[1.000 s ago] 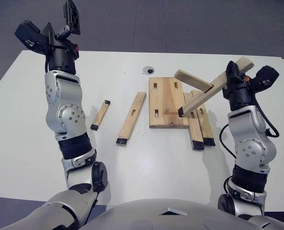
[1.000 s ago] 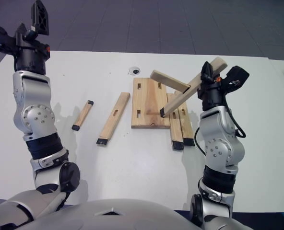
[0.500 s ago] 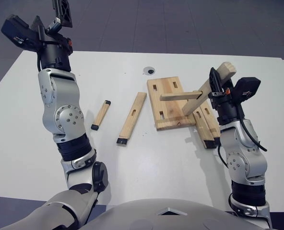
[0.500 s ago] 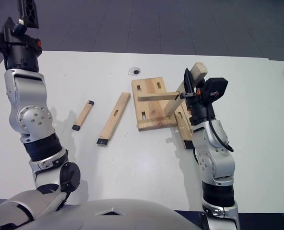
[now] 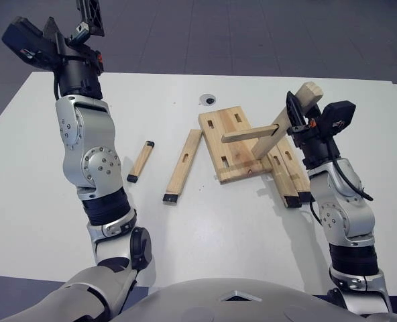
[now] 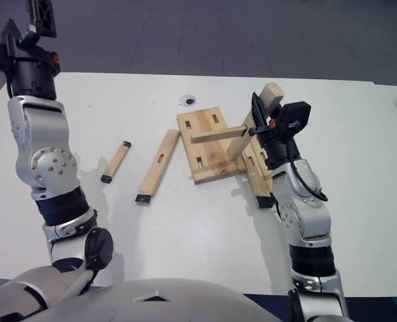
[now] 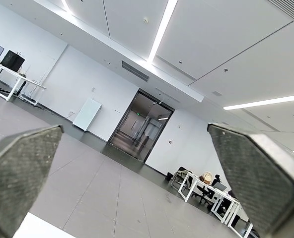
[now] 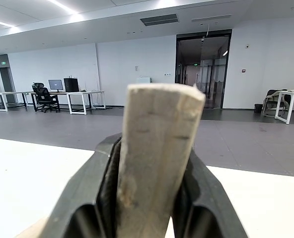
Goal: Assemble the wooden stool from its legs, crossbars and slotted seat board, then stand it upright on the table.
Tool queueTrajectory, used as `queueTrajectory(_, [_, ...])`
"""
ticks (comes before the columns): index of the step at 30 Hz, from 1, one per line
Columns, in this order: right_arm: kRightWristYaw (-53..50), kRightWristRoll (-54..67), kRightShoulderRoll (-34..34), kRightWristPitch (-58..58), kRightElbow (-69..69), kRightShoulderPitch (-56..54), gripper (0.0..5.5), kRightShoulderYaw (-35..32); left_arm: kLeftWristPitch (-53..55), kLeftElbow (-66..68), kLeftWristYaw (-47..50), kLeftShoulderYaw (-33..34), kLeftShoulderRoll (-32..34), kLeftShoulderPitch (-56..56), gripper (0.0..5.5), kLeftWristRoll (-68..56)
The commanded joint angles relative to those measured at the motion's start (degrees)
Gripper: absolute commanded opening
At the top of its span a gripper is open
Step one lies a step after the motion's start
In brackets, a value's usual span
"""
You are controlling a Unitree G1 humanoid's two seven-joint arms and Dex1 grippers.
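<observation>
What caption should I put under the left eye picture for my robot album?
Right tool grips a leg with a crossbar, its foot on the seat; left tool open, raised.

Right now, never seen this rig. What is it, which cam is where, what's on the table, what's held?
It is a humanoid robot with two arms, each ending in a two-fingered hand. The two wide pictures come from its head, looking down; the other two come from cameras on its wrists. On the white table lie a slotted seat board, two legs beside it, and a slotted leg and a short crossbar farther left. The right hand is shut on a leg with a crossbar joined to it, held tilted over the board. The left hand is raised, open and empty.
</observation>
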Motion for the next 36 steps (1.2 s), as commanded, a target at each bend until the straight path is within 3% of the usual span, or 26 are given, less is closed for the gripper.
queueTrajectory(1, [2.68,-5.78,-3.95,13.11,11.44,6.33,1.12,4.84,-1.03,1.67,-0.09,-1.42,-0.8,0.59,5.4,1.8])
queueTrajectory(11, [2.42,-4.52,-3.01,12.12,12.21,4.2,1.12,4.76,-1.56,3.2,-0.78,-1.9,-0.89,-0.72,5.4,2.86])
queueTrajectory(24, [4.16,-4.32,-0.2,9.69,11.23,2.26,3.3,2.17,-2.38,4.76,-1.16,-2.57,-0.86,-1.4,5.4,3.18])
queueTrajectory(30, [8.76,4.62,-1.47,9.89,2.91,-3.93,4.19,-5.68,-2.8,5.12,-1.2,-2.41,-1.13,-1.11,5.4,3.48])
queueTrajectory(36, [13.66,17.39,-8.21,14.75,-4.69,-16.53,5.2,-15.93,-3.53,5.01,-1.01,-1.96,-1.35,-0.63,5.4,3.74])
